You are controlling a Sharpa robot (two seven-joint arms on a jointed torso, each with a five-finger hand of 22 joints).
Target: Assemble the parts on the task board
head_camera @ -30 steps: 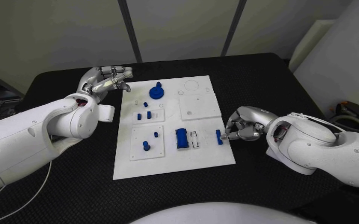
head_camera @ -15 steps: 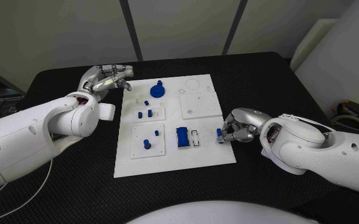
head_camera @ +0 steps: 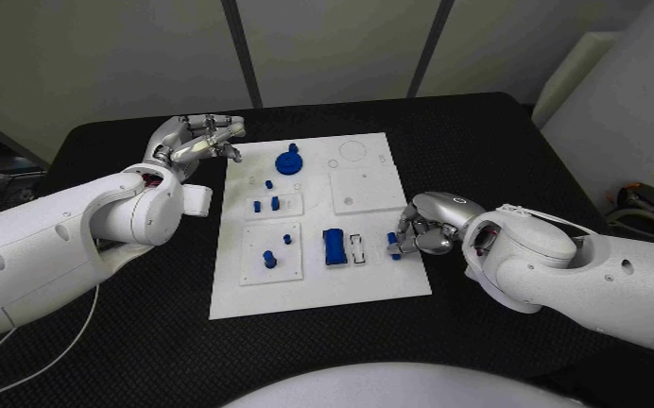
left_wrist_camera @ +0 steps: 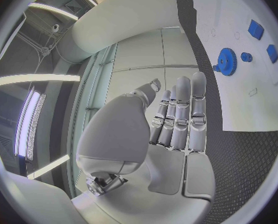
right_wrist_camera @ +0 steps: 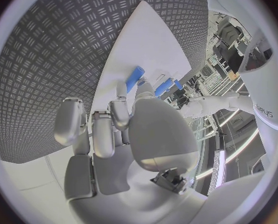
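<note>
Right at the task board's (head_camera: 368, 280) right edge, the right hand (head_camera: 425, 229) pinched a small blue part (head_camera: 397, 244). Meanwhile the left hand (head_camera: 192, 143) hovered beyond the far-left corner, fingers (left_wrist_camera: 182, 115) together and empty, over open black table (head_camera: 477, 139).

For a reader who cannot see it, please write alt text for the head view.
The right hand pinches a small blue part at the right edge of the white task board. The left hand hovers empty near the board's far left corner, beside a blue gear.
</note>
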